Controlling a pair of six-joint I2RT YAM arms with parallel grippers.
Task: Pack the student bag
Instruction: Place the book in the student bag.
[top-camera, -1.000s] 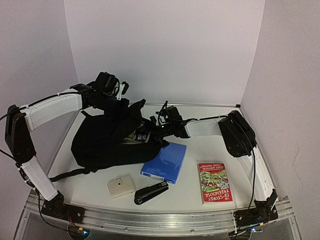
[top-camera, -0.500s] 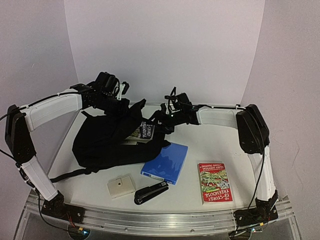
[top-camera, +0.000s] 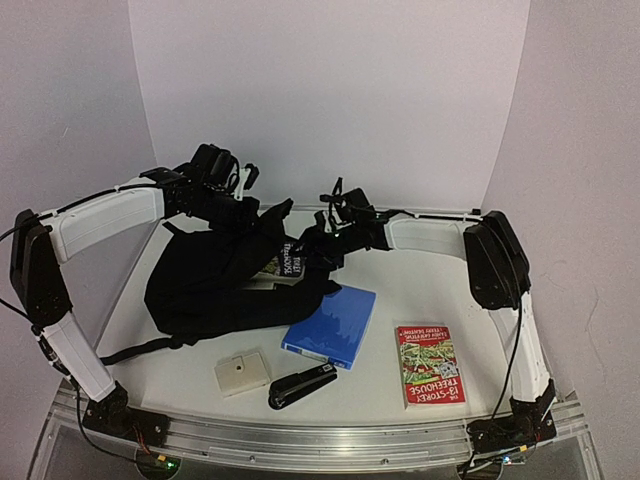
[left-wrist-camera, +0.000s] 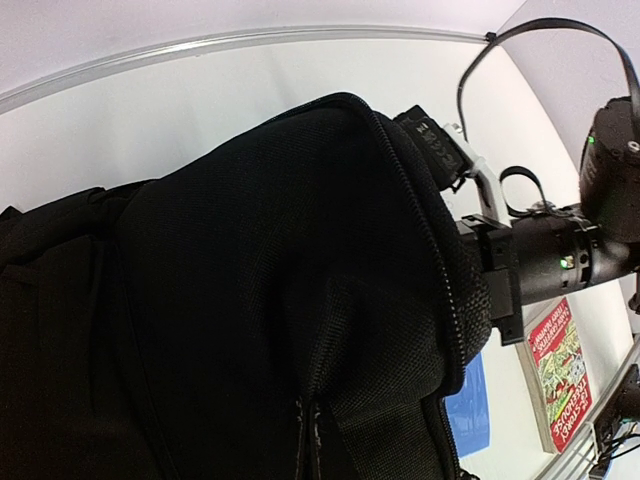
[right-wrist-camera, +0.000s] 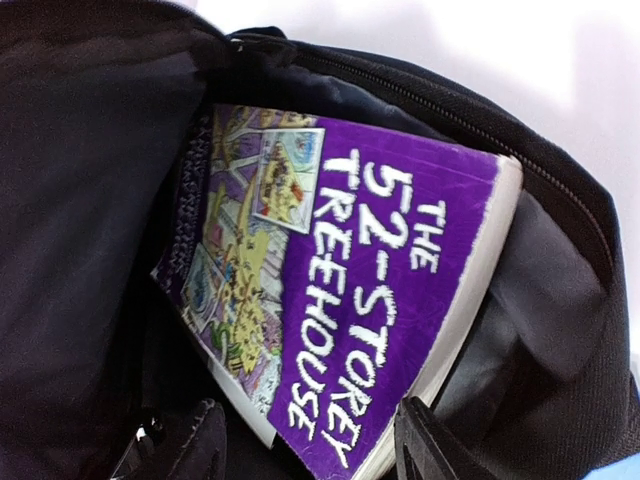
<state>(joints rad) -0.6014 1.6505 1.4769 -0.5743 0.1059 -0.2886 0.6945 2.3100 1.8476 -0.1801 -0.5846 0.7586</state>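
The student bag (top-camera: 210, 280) is a black backpack lying at the left of the table. My left gripper (top-camera: 240, 208) is shut on its top edge and holds the opening up; its fingers are hidden by fabric in the left wrist view, where the bag (left-wrist-camera: 250, 280) fills much of the frame. A purple book, "The 52-Storey Treehouse" (top-camera: 290, 258), leans half inside the opening. My right gripper (top-camera: 325, 238) is at the opening. In the right wrist view its fingers (right-wrist-camera: 190, 445) stand apart on either side of the book's near corner (right-wrist-camera: 350, 290), with a gap on the left side.
A blue book (top-camera: 330, 325) lies just right of the bag. A red book (top-camera: 429, 362) lies at the front right. A black stapler (top-camera: 303, 385) and a small beige box (top-camera: 241, 373) sit near the front edge. A bag strap (top-camera: 140, 348) trails to the front left.
My right gripper has risen from low at the bag's opening, then shifted a little left. The purple book now shows more at the opening. My left arm has not moved.
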